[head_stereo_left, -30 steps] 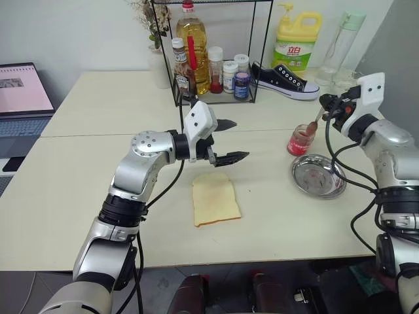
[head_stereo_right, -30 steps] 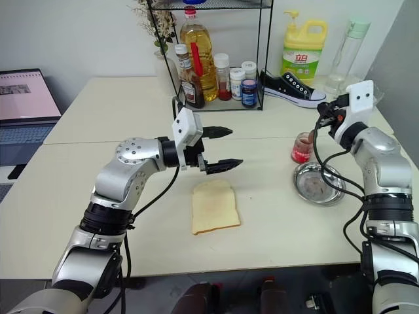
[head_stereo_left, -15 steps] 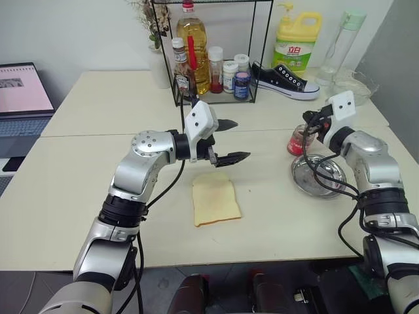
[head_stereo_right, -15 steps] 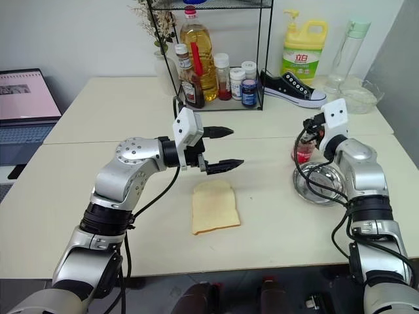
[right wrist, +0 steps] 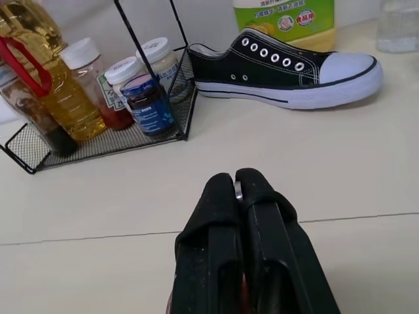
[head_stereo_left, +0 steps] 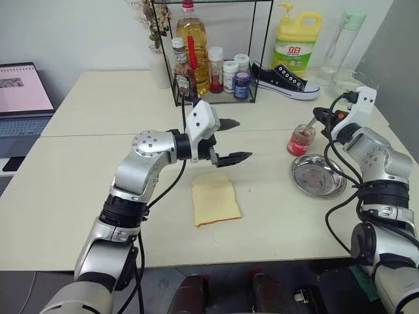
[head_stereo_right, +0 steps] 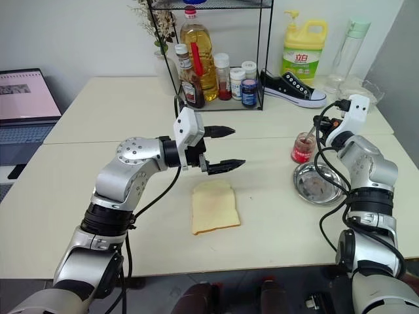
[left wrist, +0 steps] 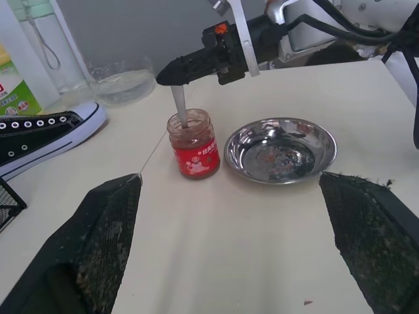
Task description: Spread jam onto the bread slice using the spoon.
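The bread slice [head_stereo_left: 215, 199], pale yellow and squarish, lies flat in the middle of the table. My left gripper [head_stereo_left: 234, 139] hovers open just beyond it, pointing right, with nothing between its fingers. To the right stands the small glass jar of red jam [head_stereo_left: 301, 139], also seen from the left wrist [left wrist: 194, 142]. My right gripper [left wrist: 167, 75] is shut on the thin pale handle of the spoon [left wrist: 180, 104], just above the jar. The spoon's bowl is down inside the jar. In the right wrist view the fingers [right wrist: 216, 216] are pressed together.
A round steel plate [head_stereo_left: 319, 175] with reddish smears sits right of the jar, near my right arm. At the back stand a wire rack [head_stereo_left: 213, 52] of bottles and jars, a black shoe [head_stereo_left: 285, 80] and a yellow detergent bottle [head_stereo_left: 296, 40]. A laptop [head_stereo_left: 23, 98] is far left.
My right wrist has rolled and the hand has sunk a little over the jar, still gripping the spoon. The left arm has kept still.
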### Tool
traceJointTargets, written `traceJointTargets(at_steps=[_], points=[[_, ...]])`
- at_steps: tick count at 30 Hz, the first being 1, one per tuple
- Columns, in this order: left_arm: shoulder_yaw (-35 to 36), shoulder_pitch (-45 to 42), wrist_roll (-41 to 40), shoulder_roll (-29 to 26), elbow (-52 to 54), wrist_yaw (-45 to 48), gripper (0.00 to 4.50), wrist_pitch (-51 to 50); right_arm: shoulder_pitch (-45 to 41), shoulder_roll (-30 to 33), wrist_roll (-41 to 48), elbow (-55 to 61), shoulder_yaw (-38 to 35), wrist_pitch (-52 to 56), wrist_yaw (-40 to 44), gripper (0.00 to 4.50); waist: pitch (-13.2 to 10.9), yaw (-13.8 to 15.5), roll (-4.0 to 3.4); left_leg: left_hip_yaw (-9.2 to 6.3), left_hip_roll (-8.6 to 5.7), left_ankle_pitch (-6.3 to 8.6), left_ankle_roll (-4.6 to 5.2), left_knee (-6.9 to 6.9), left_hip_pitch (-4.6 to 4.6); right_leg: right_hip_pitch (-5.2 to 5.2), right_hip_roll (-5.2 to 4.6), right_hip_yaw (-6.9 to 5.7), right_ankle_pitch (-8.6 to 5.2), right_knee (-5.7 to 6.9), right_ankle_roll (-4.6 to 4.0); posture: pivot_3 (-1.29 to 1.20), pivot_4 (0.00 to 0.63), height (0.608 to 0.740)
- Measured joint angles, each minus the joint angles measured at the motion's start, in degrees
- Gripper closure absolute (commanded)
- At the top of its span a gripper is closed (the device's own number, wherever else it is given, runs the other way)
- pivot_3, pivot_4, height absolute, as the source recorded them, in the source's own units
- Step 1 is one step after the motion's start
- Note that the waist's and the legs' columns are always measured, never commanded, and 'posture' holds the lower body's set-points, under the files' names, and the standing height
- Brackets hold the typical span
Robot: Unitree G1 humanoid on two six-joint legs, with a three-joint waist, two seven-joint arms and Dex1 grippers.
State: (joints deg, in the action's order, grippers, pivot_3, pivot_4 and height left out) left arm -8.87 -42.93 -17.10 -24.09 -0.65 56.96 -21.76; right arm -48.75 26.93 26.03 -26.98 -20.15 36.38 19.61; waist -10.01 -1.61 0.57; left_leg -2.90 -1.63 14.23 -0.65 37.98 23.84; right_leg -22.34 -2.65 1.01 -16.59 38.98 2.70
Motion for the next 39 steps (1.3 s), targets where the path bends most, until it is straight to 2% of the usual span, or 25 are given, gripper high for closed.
traceJointTargets(at_steps=[9,21,28,34,39], points=[[-0.4,0.0,0.0,0.4,-0.3,0.2,0.0,0.9,-0.1,1.5,3.6,4.2,-3.9,5.7,-3.1,4.48,0.0,0.0,0.0,0.0,-0.01,0.0,0.0,0.0,0.01,0.0,0.0,0.0,0.0,0.0,0.0,0.0,0.15,0.74],[-0.4,-0.2,0.4,0.7,-2.4,1.4,0.0,2.3,-2.1,2.9,5.9,4.3,-8.8,6.7,-6.4,4.48,0.0,0.0,0.0,0.01,0.0,0.0,0.01,-0.01,0.01,0.0,0.0,0.0,0.0,0.0,0.0,0.0,0.15,0.74],[-0.4,-0.2,0.4,0.5,-3.4,2.6,0.0,2.7,-5.3,1.5,12.3,2.8,-16.7,8.5,-12.5,4.48,0.0,0.0,0.0,0.01,0.01,0.0,0.01,-0.02,0.01,0.0,0.0,0.01,0.0,0.0,0.0,0.0,0.15,0.74],[0.7,-0.2,-0.5,-2.3,-3.7,4.6,0.0,3.2,-5.5,-1.8,19.2,4.8,-21.5,12.5,-17.3,4.48,0.0,0.0,-0.01,0.02,0.02,0.01,0.01,-0.03,0.02,-0.02,0.0,0.02,0.0,0.01,0.0,0.0,0.15,0.74],[4.6,4.1,-3.5,-7.7,0.2,6.3,0.0,0.8,-5.5,-5.1,27.2,12.2,-23.5,17.2,-22.1,4.48,0.0,-0.2,-0.04,0.01,0.06,0.01,0.01,-0.09,0.02,-0.05,0.0,0.02,0.0,0.0,0.0,0.0,0.15,0.74]])
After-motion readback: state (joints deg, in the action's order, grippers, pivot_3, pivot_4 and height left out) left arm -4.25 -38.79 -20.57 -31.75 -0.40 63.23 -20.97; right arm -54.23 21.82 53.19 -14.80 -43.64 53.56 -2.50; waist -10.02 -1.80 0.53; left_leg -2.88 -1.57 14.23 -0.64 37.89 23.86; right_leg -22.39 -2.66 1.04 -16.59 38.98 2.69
